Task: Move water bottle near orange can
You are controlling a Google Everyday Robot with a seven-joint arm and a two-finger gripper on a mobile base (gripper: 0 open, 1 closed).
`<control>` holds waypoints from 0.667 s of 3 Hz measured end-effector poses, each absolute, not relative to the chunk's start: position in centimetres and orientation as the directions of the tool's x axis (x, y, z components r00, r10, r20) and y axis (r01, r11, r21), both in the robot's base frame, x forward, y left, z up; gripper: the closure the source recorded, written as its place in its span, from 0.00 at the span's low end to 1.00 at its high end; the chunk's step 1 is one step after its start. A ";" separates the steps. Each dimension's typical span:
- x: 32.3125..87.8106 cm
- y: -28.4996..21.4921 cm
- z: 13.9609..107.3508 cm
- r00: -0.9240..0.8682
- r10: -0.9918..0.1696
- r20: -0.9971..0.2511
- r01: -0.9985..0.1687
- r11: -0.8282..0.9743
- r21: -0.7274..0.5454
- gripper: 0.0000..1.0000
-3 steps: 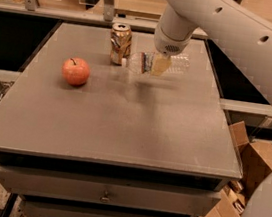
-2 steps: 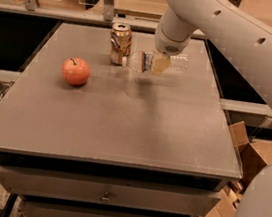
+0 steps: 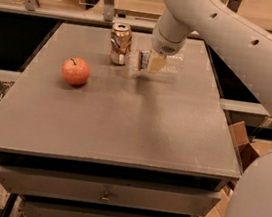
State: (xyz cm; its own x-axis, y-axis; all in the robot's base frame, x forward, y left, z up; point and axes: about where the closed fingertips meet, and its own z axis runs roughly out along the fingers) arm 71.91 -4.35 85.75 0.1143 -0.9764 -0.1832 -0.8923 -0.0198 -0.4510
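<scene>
Drawers (image 3: 106, 196) nearest, two stacked below the front edge of the grey table (image 3: 123, 129), each with a small knob. Off to the right and lower down, a cardboard box (image 3: 240, 140).

Farther in, on the left of the tabletop, a red-orange apple (image 3: 76, 71), stem up, well apart from everything else.

Toward the back, the water bottle (image 3: 171, 64), lying on its side with the long axis running left to right across the table. Label band (image 3: 142, 60) at the left end, dark red and blue, pointing at the can; no lettering legible on it. Cannot tell which end carries the cap.

Reaching down onto the bottle from a white arm (image 3: 227, 32) that enters from the upper right, the gripper (image 3: 155, 63), opening over the bottle just right of the band, one tan finger (image 3: 157, 61) showing on the near side.

Just beside the bottle's left end, slightly farther back, the orange can (image 3: 120, 43), upright, silver top, white markings too unclear to read.
</scene>
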 end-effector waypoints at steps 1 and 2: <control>72.2 -4.1 85.6 0.112 -0.975 -0.192 -0.891 -0.013 -0.455 0.59; 72.3 -3.8 85.4 0.112 -0.974 -0.195 -0.891 -0.012 -0.453 0.36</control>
